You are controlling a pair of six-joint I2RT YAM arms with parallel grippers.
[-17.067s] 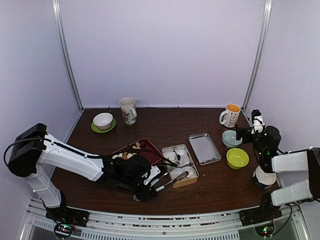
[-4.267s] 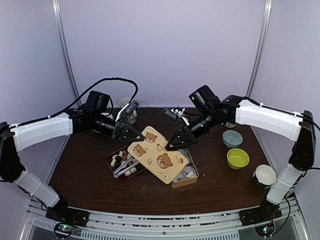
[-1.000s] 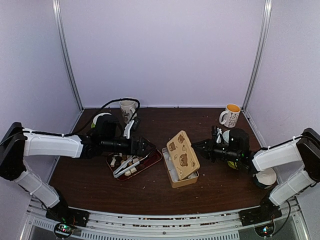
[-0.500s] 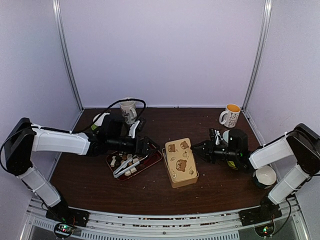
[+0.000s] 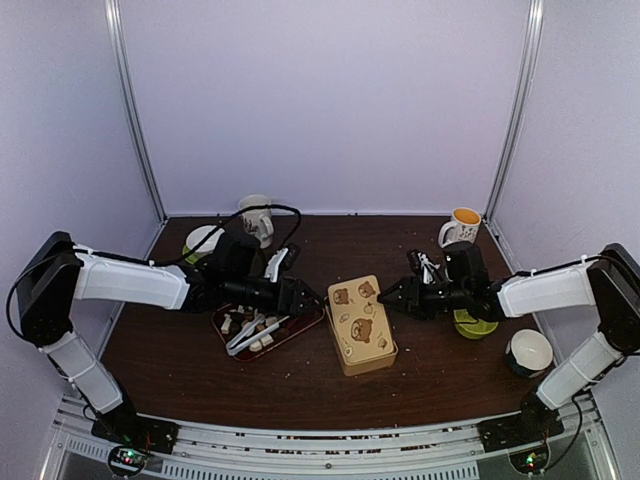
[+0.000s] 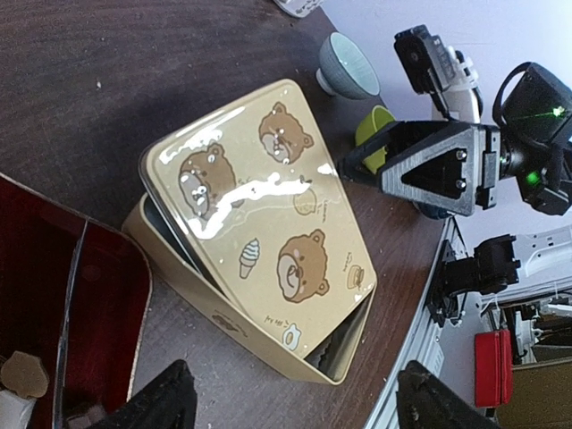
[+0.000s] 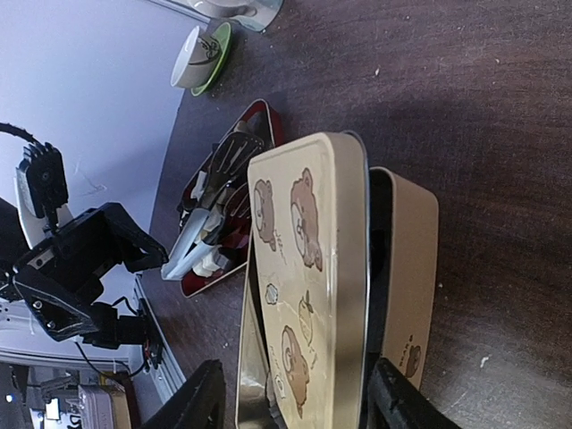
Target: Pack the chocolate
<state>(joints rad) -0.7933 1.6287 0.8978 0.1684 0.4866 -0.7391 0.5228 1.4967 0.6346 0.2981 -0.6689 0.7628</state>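
Lid [image 5: 360, 315] still tilted on tin [image 5: 368, 363]; askew, unseated. Right gripper [image 5: 387, 298] right of tin: jaws spread, lid released. Left gripper [image 5: 308, 297] left of tin: spread, empty. Judgement: pressing-down outstanding.

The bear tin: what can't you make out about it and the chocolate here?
- Inside: in all three views the lid lies askew over the tin, hiding what it holds.
- Chocolate on the red tray: too small to count in the top view, partly under the tongs; mostly cut off by the frame edge in the left wrist view.
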